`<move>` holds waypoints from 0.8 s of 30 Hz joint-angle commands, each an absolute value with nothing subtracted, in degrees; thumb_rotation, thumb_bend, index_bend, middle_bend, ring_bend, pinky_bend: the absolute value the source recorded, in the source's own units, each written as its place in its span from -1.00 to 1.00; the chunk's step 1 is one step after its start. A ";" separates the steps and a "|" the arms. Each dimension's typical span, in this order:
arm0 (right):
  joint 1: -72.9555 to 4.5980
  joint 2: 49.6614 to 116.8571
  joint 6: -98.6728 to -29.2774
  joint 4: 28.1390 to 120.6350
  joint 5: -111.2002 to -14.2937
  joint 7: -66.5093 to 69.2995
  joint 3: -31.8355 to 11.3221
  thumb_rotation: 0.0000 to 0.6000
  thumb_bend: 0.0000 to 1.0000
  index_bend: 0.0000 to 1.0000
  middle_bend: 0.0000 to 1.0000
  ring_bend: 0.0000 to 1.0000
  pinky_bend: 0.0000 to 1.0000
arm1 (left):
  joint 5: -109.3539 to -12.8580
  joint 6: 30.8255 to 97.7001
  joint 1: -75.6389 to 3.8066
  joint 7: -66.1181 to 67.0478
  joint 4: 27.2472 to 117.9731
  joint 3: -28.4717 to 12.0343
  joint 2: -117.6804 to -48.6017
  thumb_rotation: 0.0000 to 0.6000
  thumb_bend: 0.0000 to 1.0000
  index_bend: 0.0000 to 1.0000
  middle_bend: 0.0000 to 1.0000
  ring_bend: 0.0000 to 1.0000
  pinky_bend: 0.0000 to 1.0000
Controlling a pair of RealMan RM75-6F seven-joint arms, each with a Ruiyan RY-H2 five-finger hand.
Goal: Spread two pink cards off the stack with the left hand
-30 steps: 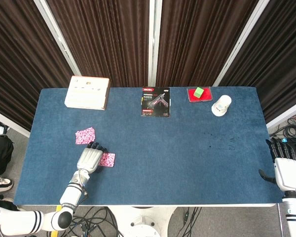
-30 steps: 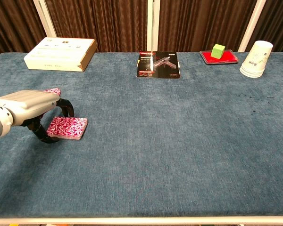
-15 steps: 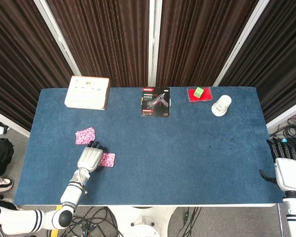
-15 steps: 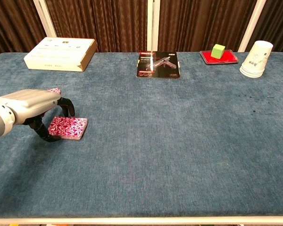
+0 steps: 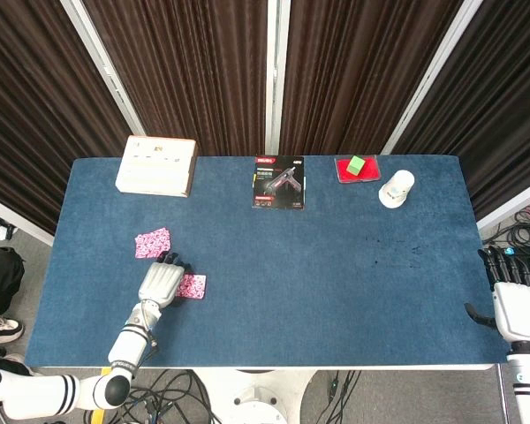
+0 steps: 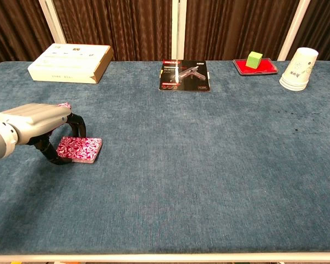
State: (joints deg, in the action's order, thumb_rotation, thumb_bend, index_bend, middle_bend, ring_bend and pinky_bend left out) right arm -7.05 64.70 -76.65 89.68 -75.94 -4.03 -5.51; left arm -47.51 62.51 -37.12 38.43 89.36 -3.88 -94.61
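— At the near left of the blue table, what is your left hand doing?

— It lies palm down over the left edge of the pink card stack. My dark fingers curl down around that edge, and the thumb hooks in low beside it. Whether they actually clamp the stack or only rest against it, I cannot tell from either view.

— And the stack itself?

— It sits flat on the cloth, its right part showing clear of my hand. Just beyond my fingertips, toward the far left, overlapping pink cards lie apart from the stack, flat and slightly askew.

— Your right hand?

— My right hand hangs off the table's right edge, well away from the cards, holding nothing, its dark fingers pointing up and apart.

— What else is on the table?

— Along the far edge: a white cardboard box at the left, a packaged glue gun in the middle, then a red tray with a green block on it, and beside that an upturned stack of white paper cups.
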 commanded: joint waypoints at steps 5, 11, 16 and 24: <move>-7.04 64.67 -76.61 89.62 -75.72 -3.98 -5.61 1.00 -0.74 -1.00 -1.00 -1.00 -1.00 | -47.93 62.56 -37.02 38.05 89.09 -3.93 -94.65 1.00 -0.53 -0.31 -0.31 -0.74 -0.82; -7.07 64.77 -76.37 89.41 -75.49 -3.98 -5.59 1.00 -0.74 -1.00 -1.00 -1.00 -1.00 | -48.66 62.32 -36.79 36.90 88.79 -3.97 -94.69 1.00 -0.52 -0.29 -0.26 -0.69 -0.81; -7.10 64.84 -76.17 89.25 -75.33 -3.95 -5.59 1.00 -0.74 -1.00 -1.00 -1.00 -1.00 | -49.87 62.34 -36.53 35.72 88.29 -4.01 -94.73 1.00 -0.51 -0.26 -0.23 -0.66 -0.81; -7.08 64.89 -76.10 89.19 -75.17 -4.00 -5.60 1.00 -0.74 -1.00 -1.00 -1.00 -1.00 | -50.69 62.00 -36.17 34.74 87.80 -3.89 -94.78 1.00 -0.50 -0.24 -0.19 -0.63 -0.80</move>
State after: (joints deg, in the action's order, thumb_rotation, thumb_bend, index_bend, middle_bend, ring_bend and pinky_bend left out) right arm -7.08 64.89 -76.09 89.18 -75.16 -4.00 -5.60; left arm -50.68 62.01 -36.18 34.74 87.81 -3.90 -94.78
